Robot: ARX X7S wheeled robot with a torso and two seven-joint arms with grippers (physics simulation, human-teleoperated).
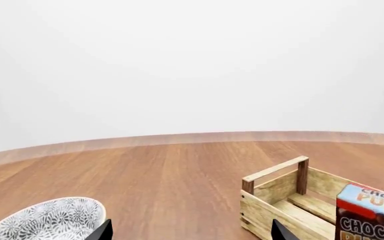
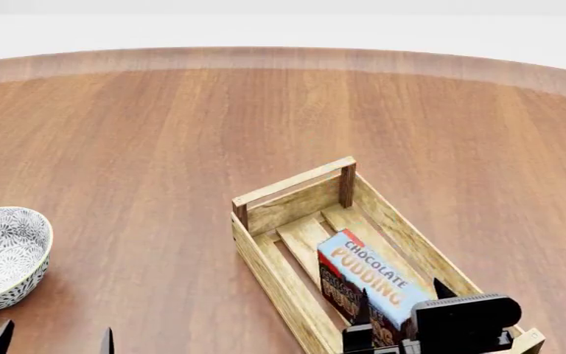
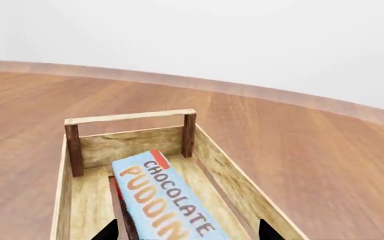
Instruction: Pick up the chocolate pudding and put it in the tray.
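Right claw (image 2: 401,296): only the dark fingertips and black wrist block show, cut off at the near table edge. Fingers spread either side of the chocolate pudding (image 2: 374,279); contact can't be confirmed. Right arm reaches in low over the tray's near end.

Left claw (image 2: 52,339): just two black tips, spread apart, holding nothing, at the near-left table edge beside the bowl (image 2: 3,254).

Pudding carton sits inside the tray (image 2: 263,254), tilted, light-blue top up with orange lettering, dark brown sides. Tray is a light-wood slatted crate with dark corner posts, lying diagonally toward the near-right edge. Bowl is round, grey-white patterned. Table (image 2: 165,133) is brown woodgrain with a curved far edge.
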